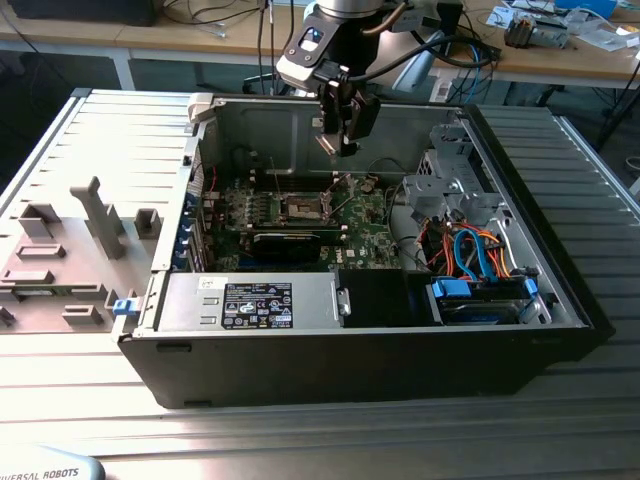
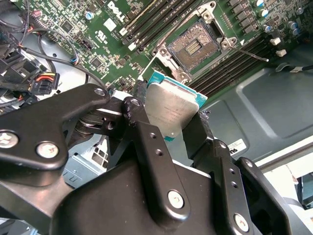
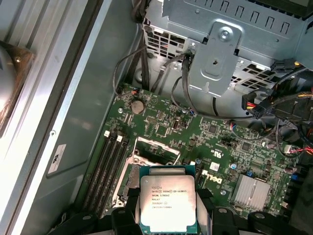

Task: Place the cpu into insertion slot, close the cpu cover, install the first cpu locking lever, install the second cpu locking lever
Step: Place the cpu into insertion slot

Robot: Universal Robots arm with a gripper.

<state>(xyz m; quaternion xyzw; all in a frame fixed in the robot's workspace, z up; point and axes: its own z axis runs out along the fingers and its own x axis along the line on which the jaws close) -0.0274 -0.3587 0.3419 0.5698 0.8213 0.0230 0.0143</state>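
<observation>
My gripper (image 1: 338,138) hangs inside the open computer case, above the green motherboard (image 1: 365,225), shut on the cpu (image 1: 326,144). In both wrist views the cpu (image 2: 172,107) (image 3: 167,203) is a silver-topped square chip pinched by its edges between the two black fingers (image 2: 136,113). The insertion slot (image 2: 193,43) lies open below it, dark-centred with a metal rim; in the exterior view the slot (image 1: 302,208) sits lower and slightly to the left of the gripper. The cpu cover (image 2: 167,62) stands swung open at the slot's edge. A thin locking lever (image 2: 250,53) sticks out beside the slot.
Memory slots (image 2: 146,22) run beside the socket. A black card (image 1: 286,243) lies in front of it, then the power supply (image 1: 262,303). A metal drive cage (image 1: 452,185) and orange and blue cables (image 1: 480,255) fill the exterior view's right. Grey fixtures (image 1: 95,215) stand outside the case.
</observation>
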